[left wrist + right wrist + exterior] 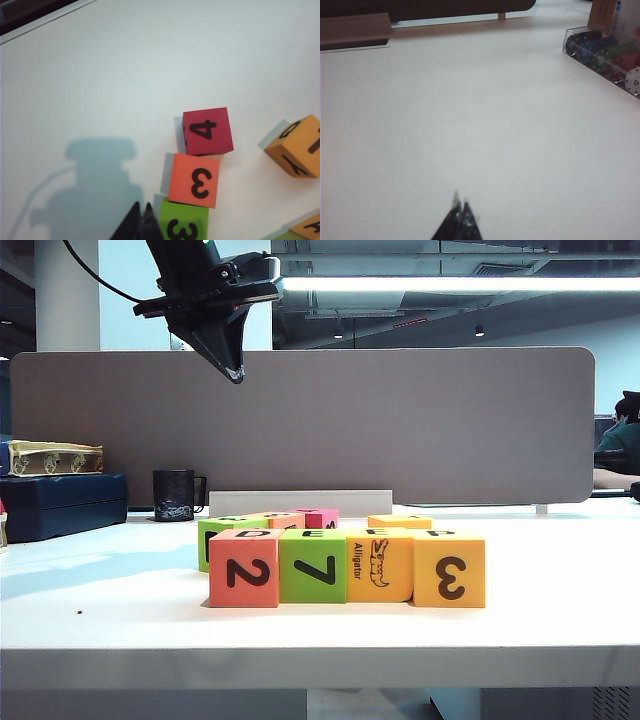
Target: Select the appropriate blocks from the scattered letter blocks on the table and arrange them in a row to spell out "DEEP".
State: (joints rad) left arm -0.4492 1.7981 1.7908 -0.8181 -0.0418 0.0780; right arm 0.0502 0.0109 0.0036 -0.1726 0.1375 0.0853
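We see four blocks touching in a row near the table's (pixel 120 630) front edge: salmon 2 block (pixel 245 569), green 7 block (pixel 313 566), orange alligator block (pixel 379 566), orange 3 block (pixel 449 569). The left gripper (pixel 232 370) hangs clenched and empty above them. The right gripper (pixel 460 204) looks pinched together over bare tabletop, seemingly holding nothing.

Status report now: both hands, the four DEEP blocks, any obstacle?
Left hand shut, empty, high above the table. Right hand shut, empty, over bare table. Front row reads D, E, E, P, touching. Nothing blocking.
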